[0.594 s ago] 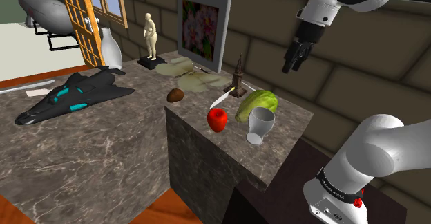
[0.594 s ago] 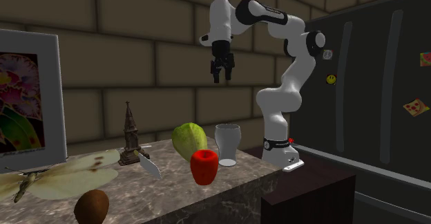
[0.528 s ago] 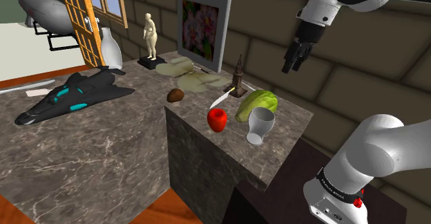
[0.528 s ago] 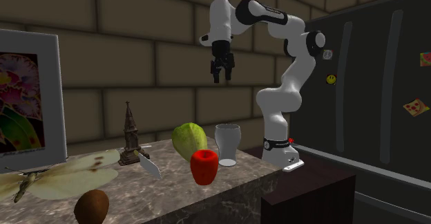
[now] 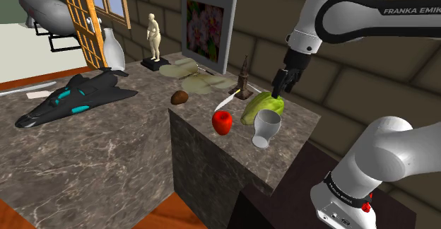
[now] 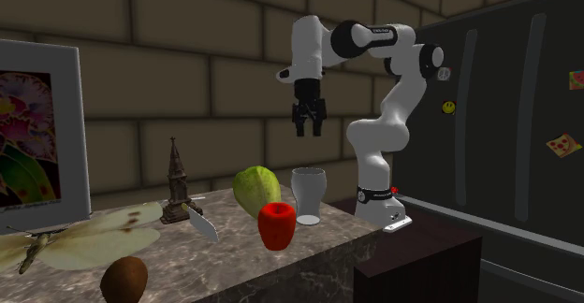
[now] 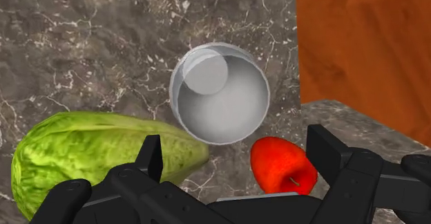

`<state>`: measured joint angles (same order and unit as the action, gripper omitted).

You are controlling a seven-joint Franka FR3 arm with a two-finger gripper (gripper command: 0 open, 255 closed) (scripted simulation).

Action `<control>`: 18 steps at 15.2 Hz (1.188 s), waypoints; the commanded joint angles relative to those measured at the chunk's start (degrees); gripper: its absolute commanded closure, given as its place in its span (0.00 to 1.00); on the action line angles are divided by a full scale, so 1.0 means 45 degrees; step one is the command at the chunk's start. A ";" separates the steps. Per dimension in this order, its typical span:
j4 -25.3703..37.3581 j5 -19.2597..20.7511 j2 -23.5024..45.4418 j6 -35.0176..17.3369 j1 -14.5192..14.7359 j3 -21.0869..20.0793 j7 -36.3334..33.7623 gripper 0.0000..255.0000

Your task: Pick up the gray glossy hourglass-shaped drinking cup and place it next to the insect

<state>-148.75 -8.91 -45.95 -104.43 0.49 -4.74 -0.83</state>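
The grey glossy cup [image 5: 267, 127] [image 6: 308, 195] stands upright near the counter's corner, between a red apple and a green lettuce head. In the wrist view I look straight down into the cup [image 7: 219, 93], just ahead of the fingers. My gripper [image 5: 278, 90] [image 6: 308, 128] [image 7: 237, 150] hangs open in the air above the cup and lettuce, holding nothing. The insect [image 5: 191, 75] [image 6: 84, 236], a pale green moth with spread wings, lies flat on the counter in front of the flower picture, well away from the cup.
The lettuce [image 5: 263, 106] [image 7: 90, 160] and red apple [image 5: 222, 121] [image 7: 283, 164] flank the cup. A small tower figurine [image 5: 244, 78] and a knife lie between cup and insect, and a brown fruit beside the insect. The framed picture [image 5: 205, 28], a statuette [image 5: 153, 40] and a black jet [image 5: 74, 99] stand farther off.
The arm has swung down, carrying the gripper lower and closer to the cup. Its fingers are still open. Nothing on the counter has moved.
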 commanded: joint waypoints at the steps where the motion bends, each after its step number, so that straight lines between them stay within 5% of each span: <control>1: -0.0481 -0.0206 0.0291 -0.0794 0.0146 -0.0551 -0.0499 0.00; 8: -0.1748 -0.0805 0.1852 -0.3570 0.0576 -0.2386 -0.2110 0.00; 18: -0.2568 -0.1010 0.2688 -0.5223 0.0626 -0.2657 -0.2090 0.00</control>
<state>-160.18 -13.44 -33.91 -127.74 3.30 -16.69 -10.27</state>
